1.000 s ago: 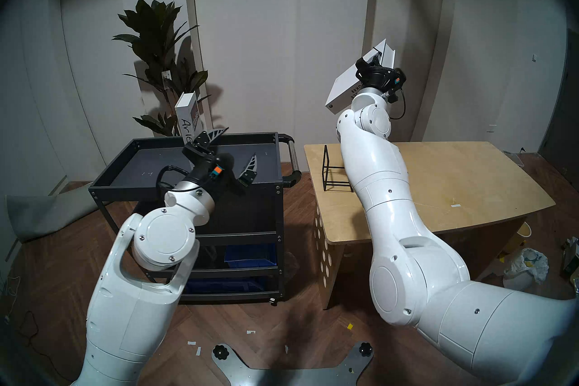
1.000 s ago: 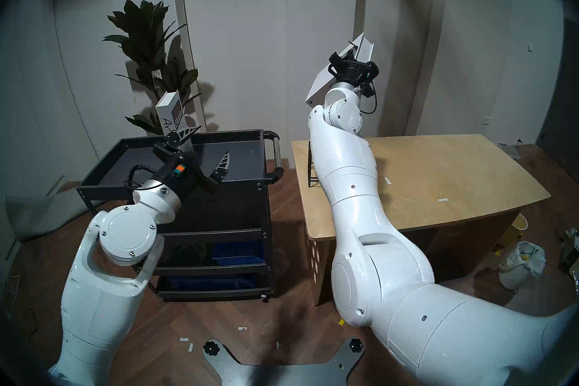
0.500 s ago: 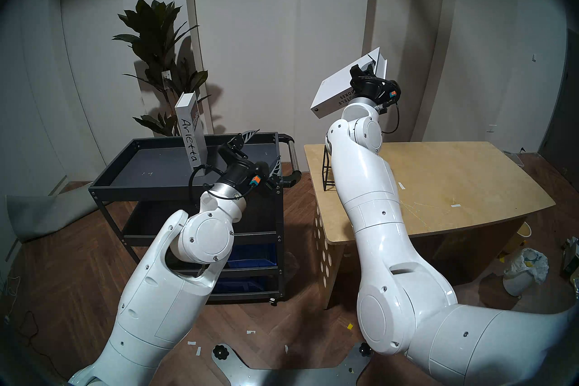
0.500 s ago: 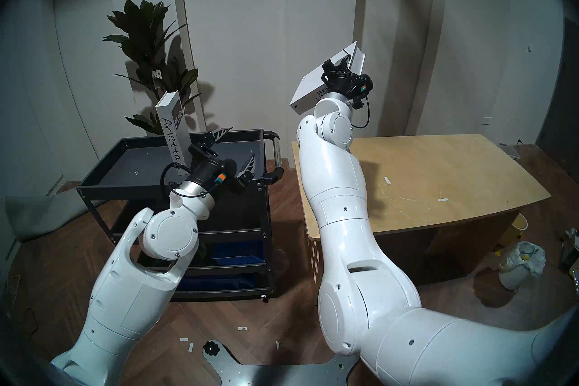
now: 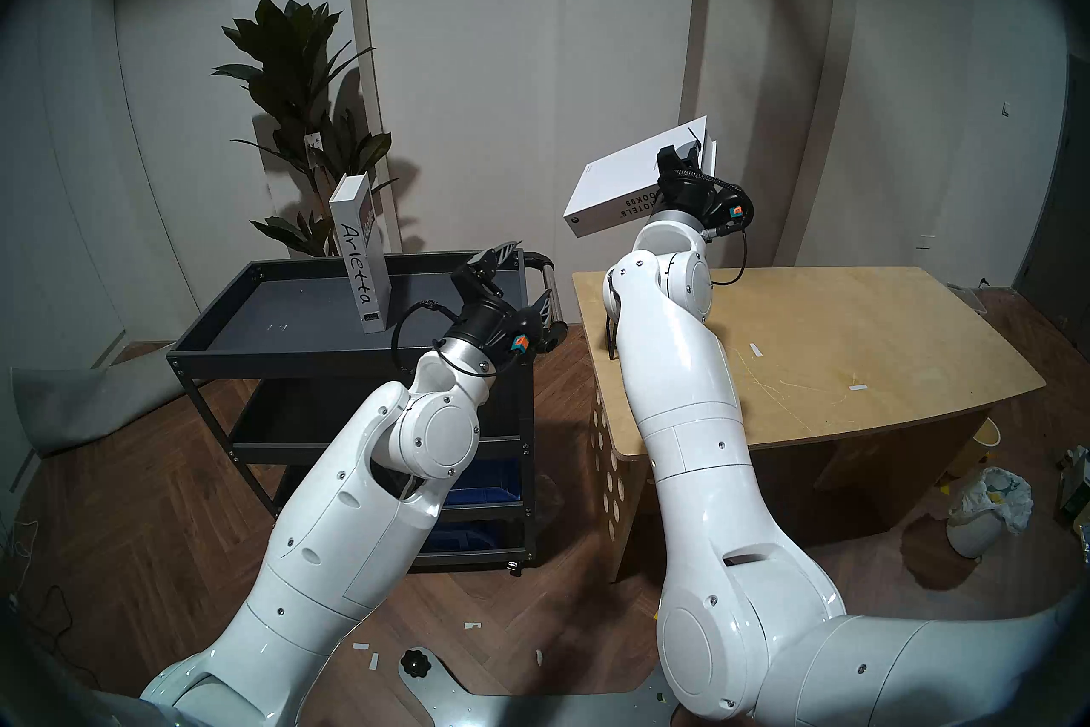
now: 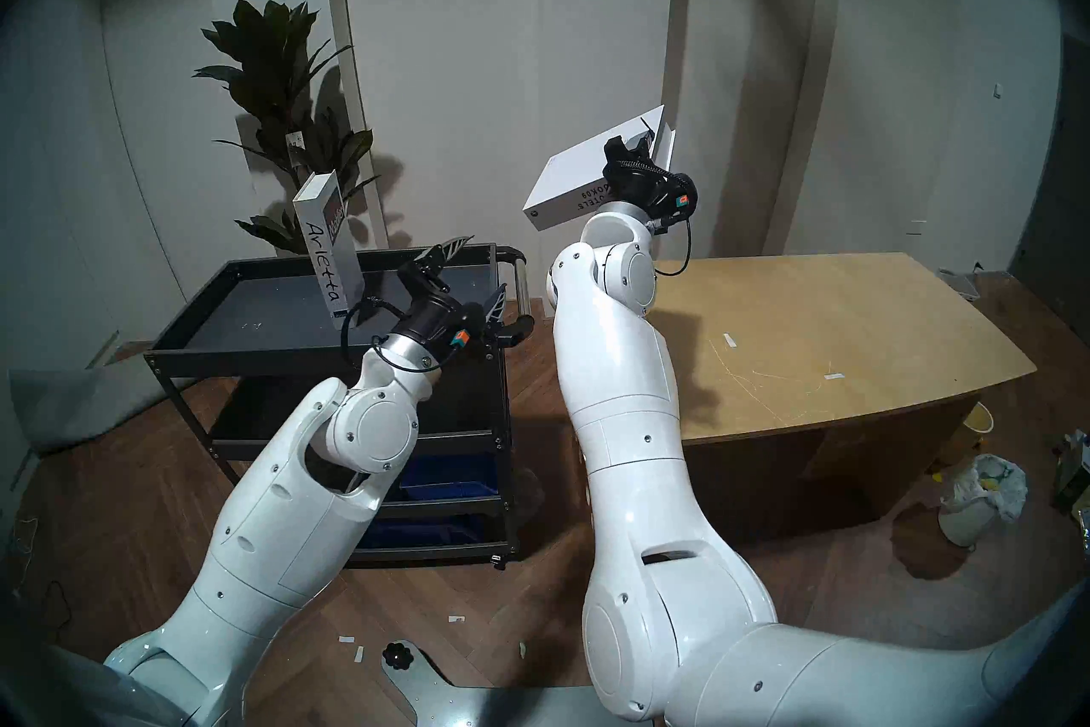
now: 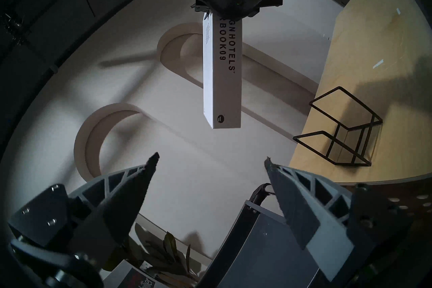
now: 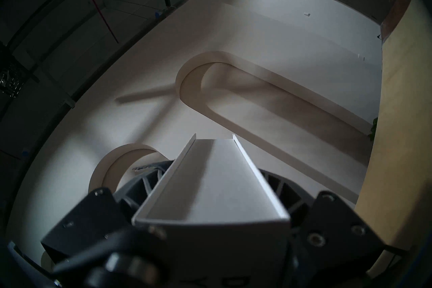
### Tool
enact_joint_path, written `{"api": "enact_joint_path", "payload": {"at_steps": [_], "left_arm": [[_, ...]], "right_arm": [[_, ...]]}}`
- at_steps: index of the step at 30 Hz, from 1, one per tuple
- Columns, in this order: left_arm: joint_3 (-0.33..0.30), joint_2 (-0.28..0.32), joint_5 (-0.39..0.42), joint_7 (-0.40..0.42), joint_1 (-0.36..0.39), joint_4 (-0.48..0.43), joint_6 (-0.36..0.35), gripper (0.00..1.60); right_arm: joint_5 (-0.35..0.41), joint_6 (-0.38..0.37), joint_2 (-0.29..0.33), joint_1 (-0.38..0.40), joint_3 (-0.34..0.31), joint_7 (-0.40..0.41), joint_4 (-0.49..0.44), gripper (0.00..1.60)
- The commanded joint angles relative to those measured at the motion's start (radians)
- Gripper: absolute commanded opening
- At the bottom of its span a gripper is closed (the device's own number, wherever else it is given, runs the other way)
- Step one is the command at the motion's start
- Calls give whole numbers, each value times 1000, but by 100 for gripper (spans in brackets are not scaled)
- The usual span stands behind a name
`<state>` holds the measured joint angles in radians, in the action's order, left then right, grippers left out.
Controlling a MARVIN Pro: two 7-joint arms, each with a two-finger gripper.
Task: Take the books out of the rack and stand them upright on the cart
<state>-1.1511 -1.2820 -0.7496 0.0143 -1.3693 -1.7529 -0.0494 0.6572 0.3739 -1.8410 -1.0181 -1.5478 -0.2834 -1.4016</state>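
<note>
Item 1, Arletta book (image 5: 360,259): tall white hardback, black handwritten-style lettering on the spine; stands upright on the top tray of the cart (image 5: 248,348), toward the front edge, leaning slightly; nothing grips it.

Item 2, yearbook (image 5: 631,186): shorter white hardback, printed spine text partly readable in the left wrist view (image 7: 222,74); held in the air, tilted, above the cart-side end of the wooden table (image 5: 855,348); clear of both surfaces.

Item 3, right gripper (image 5: 684,159): fingers pressed onto the two covers of the yearbook, pinching it near one end; in the right wrist view the book's page edge (image 8: 210,187) sits between the ribbed fingers (image 8: 145,184).

Item 4, left gripper (image 5: 522,277): fingers spread wide, nothing between them; hangs over the right end of the cart's top tray, near the side handle (image 5: 548,289); apart from the Arletta book; both fingertips plain in the left wrist view (image 7: 211,159).

Item 5, rack (image 7: 343,131): small black wire frame on the wooden table near its cart-side edge; holds no book; largely hidden behind the right arm in the head views.

Item 6, potted plant (image 5: 295,118): dark-leaved, behind the cart against the wall.
</note>
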Motion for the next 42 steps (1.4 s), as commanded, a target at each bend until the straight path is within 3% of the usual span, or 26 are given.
{"api": "enact_joint_path", "payload": {"at_steps": [1,19,35,42], "left_arm": [[11,-63,-50,-55,108,68,30,160],[48,-186,-164,-189,271,301,70,160],[75,-289,-277,-435,393,544,84,160],[89,-333,-315,-531,447,673,77,160]], "right_arm": [[60,-14,-7,-38,20,41,-87,0],[248,-58,66,-146,75,101,-207,0],[415,-64,128,-234,129,175,-260,0],[429,-32,136,-246,140,192,-258,0]]}}
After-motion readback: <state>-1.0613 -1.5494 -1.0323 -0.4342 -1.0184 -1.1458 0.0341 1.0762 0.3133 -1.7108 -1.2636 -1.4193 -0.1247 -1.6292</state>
